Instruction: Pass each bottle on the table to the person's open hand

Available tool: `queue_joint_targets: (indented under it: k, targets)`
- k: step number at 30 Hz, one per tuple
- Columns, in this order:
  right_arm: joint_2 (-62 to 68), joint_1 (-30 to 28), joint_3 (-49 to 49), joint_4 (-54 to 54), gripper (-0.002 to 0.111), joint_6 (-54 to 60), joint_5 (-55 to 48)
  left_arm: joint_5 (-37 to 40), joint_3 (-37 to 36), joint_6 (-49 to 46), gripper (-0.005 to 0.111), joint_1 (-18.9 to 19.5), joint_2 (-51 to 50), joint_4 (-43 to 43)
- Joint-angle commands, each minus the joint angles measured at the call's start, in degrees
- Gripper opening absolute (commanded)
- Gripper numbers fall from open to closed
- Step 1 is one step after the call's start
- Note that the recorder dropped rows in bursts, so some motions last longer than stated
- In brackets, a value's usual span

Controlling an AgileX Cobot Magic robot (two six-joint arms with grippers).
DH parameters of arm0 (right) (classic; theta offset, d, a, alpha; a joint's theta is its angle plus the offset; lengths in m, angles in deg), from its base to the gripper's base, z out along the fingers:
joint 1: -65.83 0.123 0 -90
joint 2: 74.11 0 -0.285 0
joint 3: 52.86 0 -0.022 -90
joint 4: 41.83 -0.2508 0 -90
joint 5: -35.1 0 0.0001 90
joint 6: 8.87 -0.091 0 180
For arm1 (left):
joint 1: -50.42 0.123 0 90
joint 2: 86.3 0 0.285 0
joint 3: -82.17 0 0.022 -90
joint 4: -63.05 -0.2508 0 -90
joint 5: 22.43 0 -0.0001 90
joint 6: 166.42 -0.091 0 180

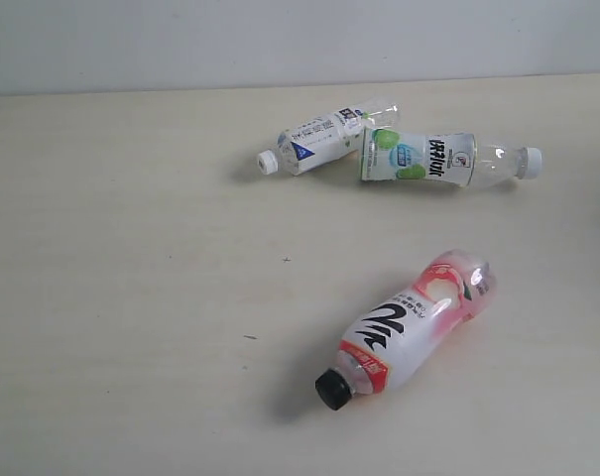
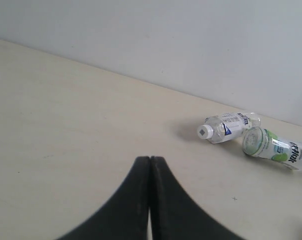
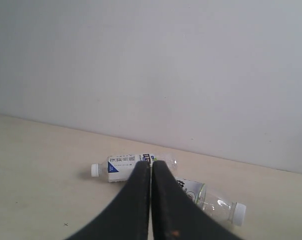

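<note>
Black-capped bottle (image 1: pixel 404 327) apart from two white-capped bottles (image 1: pixel 419 159), left pincer (image 2: pixel 150 160) together, right pincer (image 3: pixel 151 164) together

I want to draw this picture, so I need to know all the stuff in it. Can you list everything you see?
White-blue label bottle: one, clear, white cap, lying at the back of the table.
Green label bottle: one, clear, white cap, lying right beside it, bases appear to touch.
Black-capped bottle: one, pink-red label, lying alone nearer the front.
Table: one, pale cream, under all the bottles.
Wall: one, light grey, behind the table.
Left claw: one, black, shut, empty.
Right claw: one, black, shut, empty.
</note>
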Motion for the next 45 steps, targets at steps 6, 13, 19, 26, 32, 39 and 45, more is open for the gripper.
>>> queue_joint_targets:
  k: [6,13,19,26,32,39,45]
  targets:
    - [-0.22,0.24,0.34,-0.22,0.001,0.03,0.45,-0.25,-0.13,-0.18,0.0,-0.23,0.36,-0.14]
    - [-0.22,0.24,0.34,-0.22,0.001,0.03,0.68,-0.25,-0.13,-0.18,0.0,-0.23,0.36,-0.14]
    - [-0.22,0.24,0.34,0.02,0.001,0.13,5.39,-0.25,-0.13,-0.18,0.0,-0.23,0.36,-0.14]
    - [3.68,0.7,-1.22,10.24,0.001,-0.66,8.53,-0.25,-0.13,-0.18,0.0,-0.23,0.36,-0.14]
    - [29.27,1.42,-17.26,37.35,0.001,-30.53,-6.25,-0.25,-0.13,-0.18,0.0,-0.23,0.36,-0.14]
    - [71.57,4.61,-44.72,10.38,0.001,-2.7,-31.44,-0.25,-0.13,-0.18,0.0,-0.23,0.36,-0.14]
    - [93.28,5.43,-52.11,0.02,0.002,18.93,-31.64,-0.25,-0.13,-0.18,0.0,-0.23,0.36,-0.14]
